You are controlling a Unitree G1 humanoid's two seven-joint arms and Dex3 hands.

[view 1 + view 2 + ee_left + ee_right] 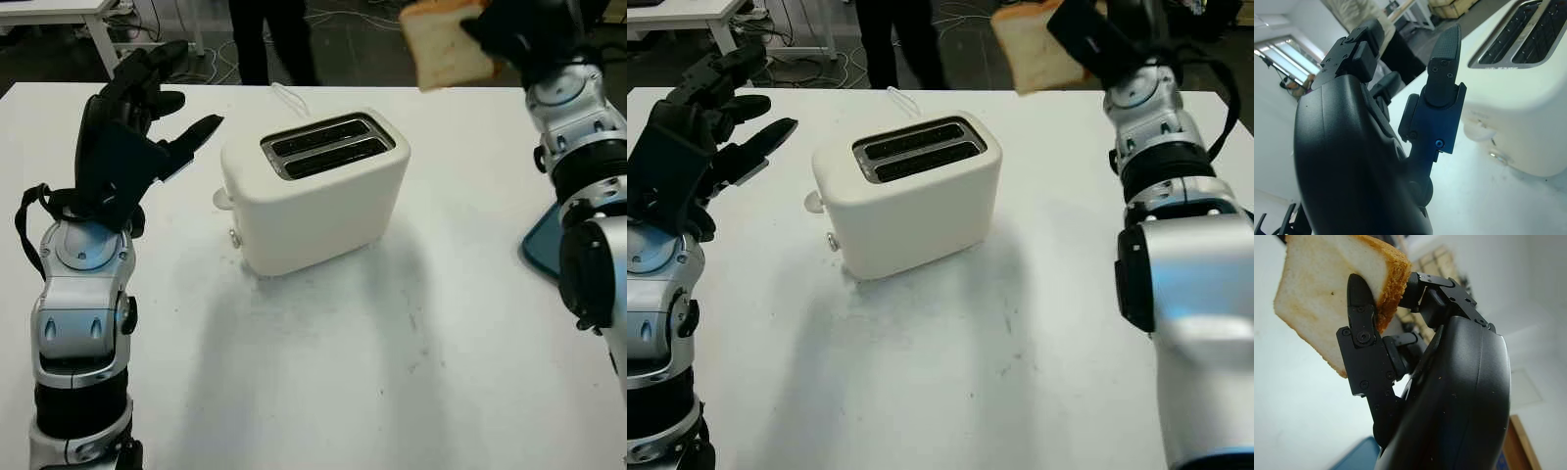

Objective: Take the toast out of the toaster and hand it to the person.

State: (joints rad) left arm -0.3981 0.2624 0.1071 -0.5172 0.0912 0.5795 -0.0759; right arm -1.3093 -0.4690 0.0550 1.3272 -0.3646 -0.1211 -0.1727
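The toast (pixel 446 44) is held by the right hand (pixel 519 34), raised above the far right part of the bench (pixel 323 372) and well apart from the toaster (pixel 313 191). The fingers (pixel 1362 340) of the right hand are closed on the slice: one finger is pressed against its pale face near the browned crust, and the others are placed behind it. The slice is carried roughly upright, beyond the fingertips, toward the far edge of the bench. A person (pixel 269 39) is seen standing past that edge.

The toaster is set on the bench, and both of its slots (pixel 328 147) are seen dark. The left hand (pixel 132 137) is held open above the bench, with nothing grasped, and the toaster is located just beyond its fingertips (pixel 1447 44). A blue object (pixel 539 250) is partly seen beside the right arm.
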